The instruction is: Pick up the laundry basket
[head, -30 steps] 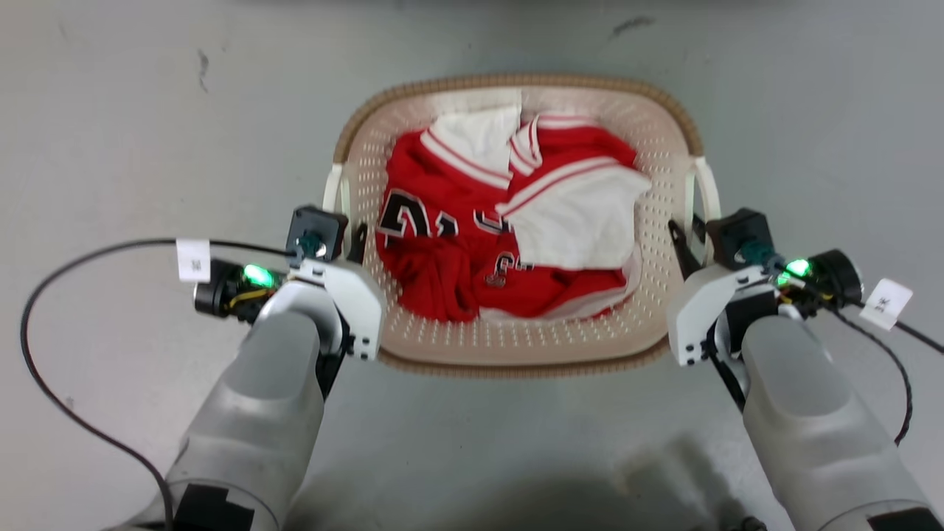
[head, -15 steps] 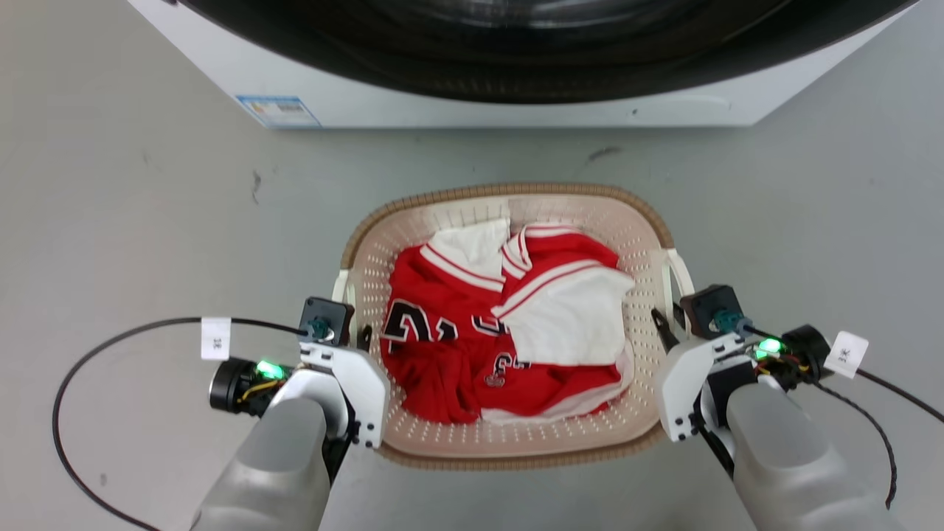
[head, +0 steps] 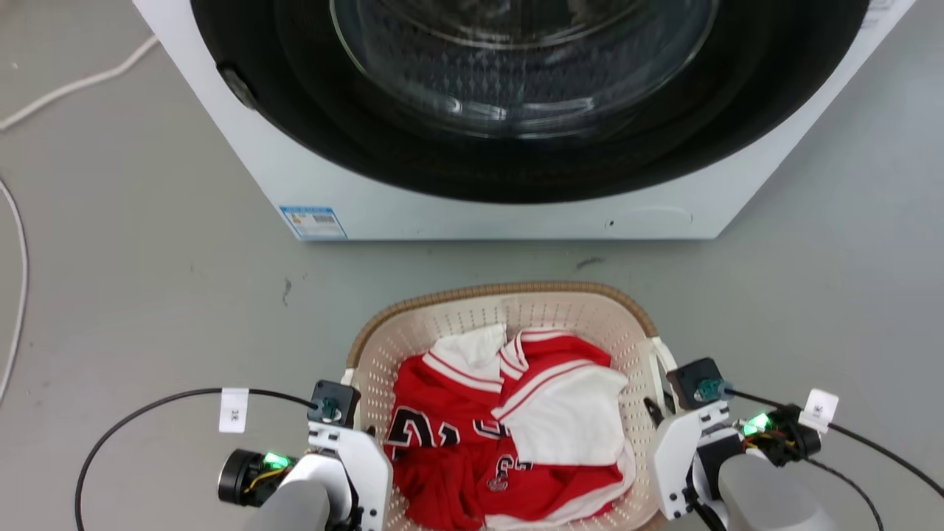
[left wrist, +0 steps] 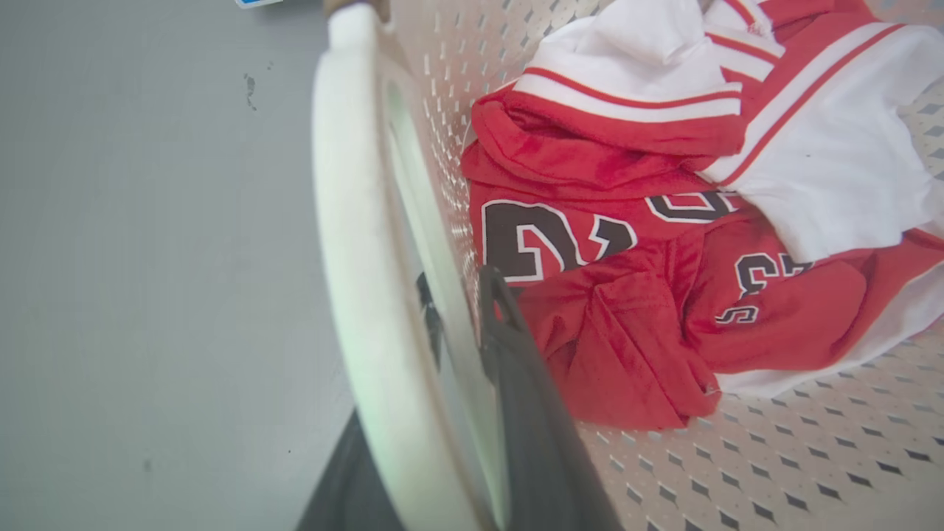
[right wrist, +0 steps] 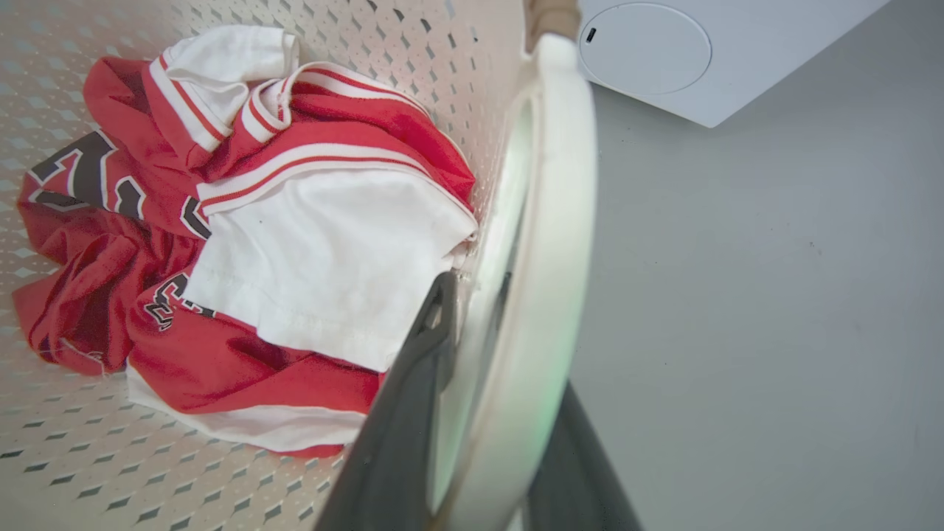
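The laundry basket (head: 457, 321) is cream perforated plastic with a brown woven-look rim, and a red and white jersey (head: 509, 428) lies crumpled inside. It sits at the bottom middle of the head view. My left gripper (head: 363, 434) is at its left side and my right gripper (head: 652, 410) at its right side. In the left wrist view, the left gripper (left wrist: 457, 284) is shut across the white left handle (left wrist: 361, 258), one dark finger on each side. The right wrist view has the right gripper (right wrist: 476, 287) shut the same way on the white right handle (right wrist: 549, 221).
A white front-loading washing machine (head: 516, 217) with a dark round glass door (head: 523, 74) stands just beyond the basket. A white cable (head: 74, 81) lies on the grey floor at the far left. Black cables loop from both wrists.
The whole head picture has shifted: the washing machine has come into view and the basket with both grippers now sits lower in the frame. Both grippers keep their hold on the handles.
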Robot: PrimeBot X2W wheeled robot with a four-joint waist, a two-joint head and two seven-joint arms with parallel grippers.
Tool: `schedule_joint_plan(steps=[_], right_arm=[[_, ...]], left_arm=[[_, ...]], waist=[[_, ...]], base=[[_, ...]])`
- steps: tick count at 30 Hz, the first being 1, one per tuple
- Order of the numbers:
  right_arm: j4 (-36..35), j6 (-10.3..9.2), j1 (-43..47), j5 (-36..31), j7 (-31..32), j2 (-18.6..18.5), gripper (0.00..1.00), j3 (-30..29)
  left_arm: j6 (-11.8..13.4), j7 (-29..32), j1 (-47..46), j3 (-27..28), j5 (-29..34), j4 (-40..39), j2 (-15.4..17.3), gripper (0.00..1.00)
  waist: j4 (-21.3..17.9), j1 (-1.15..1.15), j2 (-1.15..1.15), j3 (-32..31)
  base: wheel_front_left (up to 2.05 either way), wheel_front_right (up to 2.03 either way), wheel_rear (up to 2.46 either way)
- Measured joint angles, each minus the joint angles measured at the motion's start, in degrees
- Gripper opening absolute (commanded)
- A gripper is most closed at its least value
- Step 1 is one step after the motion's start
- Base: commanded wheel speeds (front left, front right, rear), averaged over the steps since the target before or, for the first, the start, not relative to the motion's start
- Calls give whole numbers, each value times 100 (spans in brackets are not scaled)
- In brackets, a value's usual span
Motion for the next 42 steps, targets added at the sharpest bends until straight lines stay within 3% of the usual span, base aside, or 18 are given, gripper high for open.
schedule_joint_plan(steps=[20,42], right_arm=[[23,-1,829,1080,776,-3,0,1128],[54,-10,877,1816,1179,-8,0,1874]], left_arm=[[-18,643,868,-865,-954,-27,119,0],[-18,1000,966,-1688,-1804,-259,350,0]], waist=[[16,0,0,-1524],[-67,1,0,-1864]], base=[[0,0,0],[0,0,0]])
